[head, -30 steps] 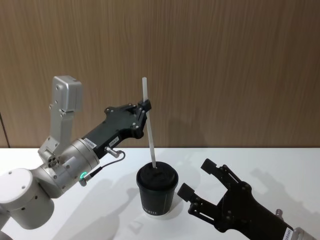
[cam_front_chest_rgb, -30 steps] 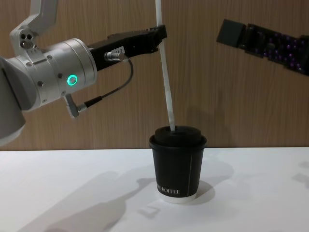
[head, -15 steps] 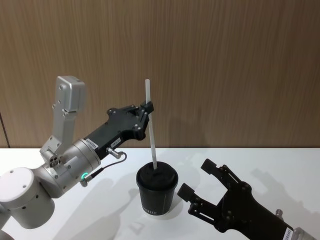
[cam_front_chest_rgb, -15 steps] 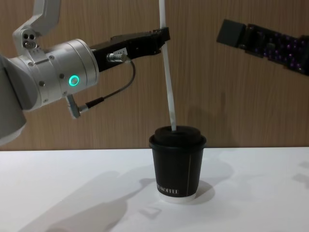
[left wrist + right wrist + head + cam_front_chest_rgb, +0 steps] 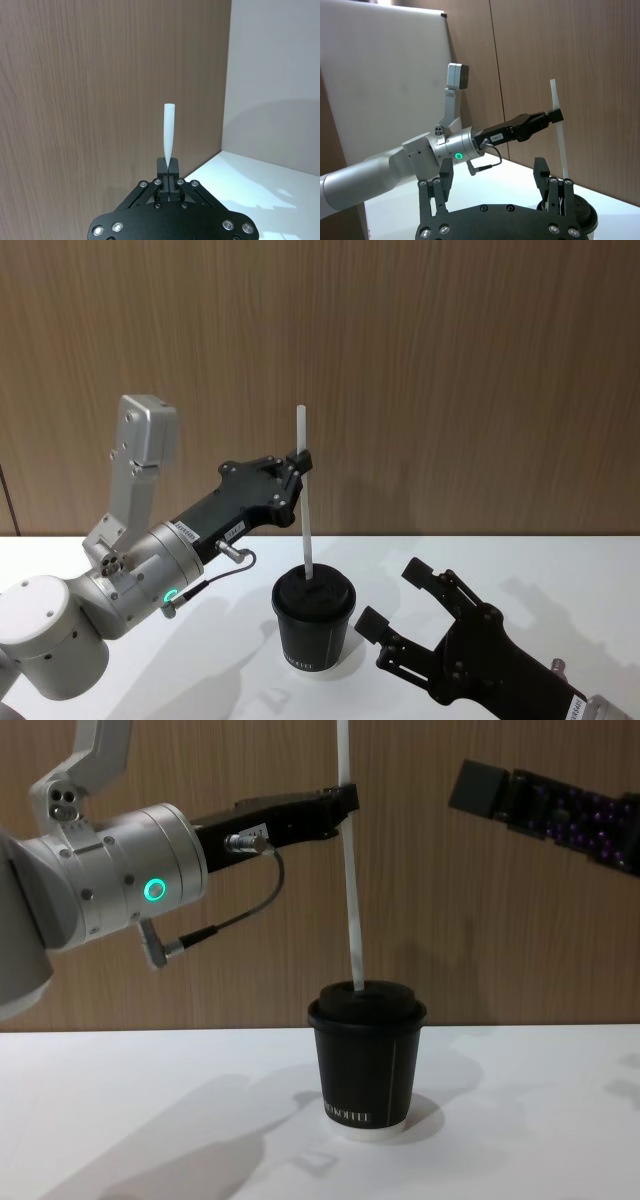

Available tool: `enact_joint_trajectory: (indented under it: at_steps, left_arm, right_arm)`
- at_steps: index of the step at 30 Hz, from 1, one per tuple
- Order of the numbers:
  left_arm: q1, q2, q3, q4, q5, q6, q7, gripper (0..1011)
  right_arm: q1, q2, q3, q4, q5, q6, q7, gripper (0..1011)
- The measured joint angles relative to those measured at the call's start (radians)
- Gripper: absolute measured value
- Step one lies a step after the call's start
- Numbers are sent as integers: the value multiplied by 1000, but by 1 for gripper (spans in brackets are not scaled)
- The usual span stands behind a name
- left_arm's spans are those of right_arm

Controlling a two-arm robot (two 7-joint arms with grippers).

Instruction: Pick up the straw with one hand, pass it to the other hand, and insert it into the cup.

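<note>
Head view: the left gripper (image 5: 299,459) has its fingers clamped on the straw (image 5: 305,510) near its top. Below the fingers, the straw's bottom end sits in the cup (image 5: 314,622) lid. The right gripper (image 5: 400,615) waits beside the cup, fingers apart.

Above cup (image 5: 366,1055): blocked; straw (image 5: 349,870) stands near upright in lid, left gripper (image 5: 347,799) clamped on it high up.
Cup's left, tabletop (image 5: 150,1120): free at table lvl; left arm overhead.
Cup's right: right gripper (image 5: 408,615) close by, fingers spread.
Behind: wood wall (image 5: 450,370).
</note>
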Motion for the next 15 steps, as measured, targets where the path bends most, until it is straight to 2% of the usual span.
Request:
enact_joint_trajectory:
  at_steps: [2,7,15]
  left_arm:
    - [1,1,1,-1,1,3,-1,7]
    - [2,3,3,-4,3,13,-1,101]
    - [7,8,5,-7,4,28,1,352]
  right_arm:
    - [0,0,0,0,0,0,0,1001]
    - [0,0,0,0,0,0,0,1001]
    - [0,0,0,0,0,0,0,1001]
